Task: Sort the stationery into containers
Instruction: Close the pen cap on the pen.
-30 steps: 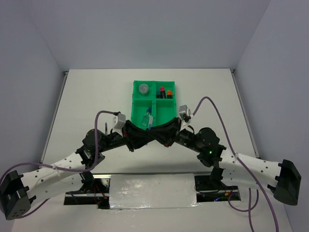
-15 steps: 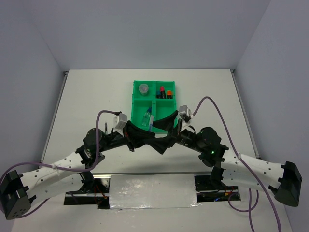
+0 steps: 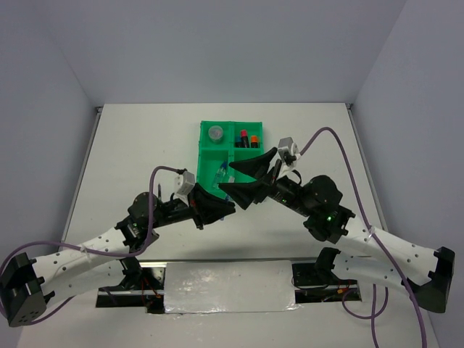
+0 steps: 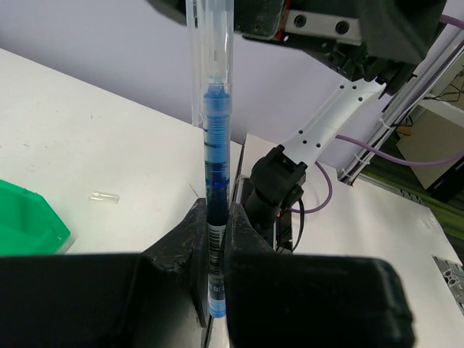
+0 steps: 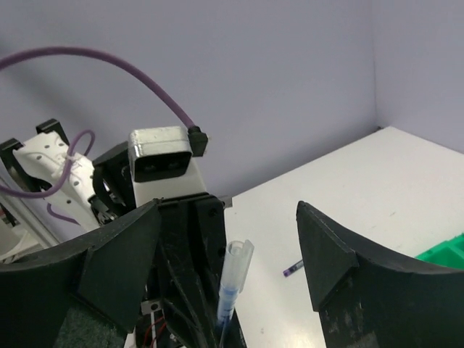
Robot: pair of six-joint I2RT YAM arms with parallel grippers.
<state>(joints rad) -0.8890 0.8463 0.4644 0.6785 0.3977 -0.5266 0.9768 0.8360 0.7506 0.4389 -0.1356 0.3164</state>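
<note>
We are seeing a pen (image 4: 215, 130) whose barrel is showing as clear, glossy plastic with blue inside. The left gripper (image 4: 216, 214) and right gripper (image 5: 228, 217) are looking like matt black plastic. The tray (image 4: 29, 225) is shining as smooth green plastic, we are reading the table (image 4: 72, 145) as matt white, and the cable (image 5: 69, 53) is wearing a smooth purple sheath.

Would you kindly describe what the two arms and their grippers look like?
Both arms have white perforated links with black joints. The left gripper and right gripper are matte black with broad wedge-shaped fingers. A purple cable loops to each small grey wrist camera.
</note>
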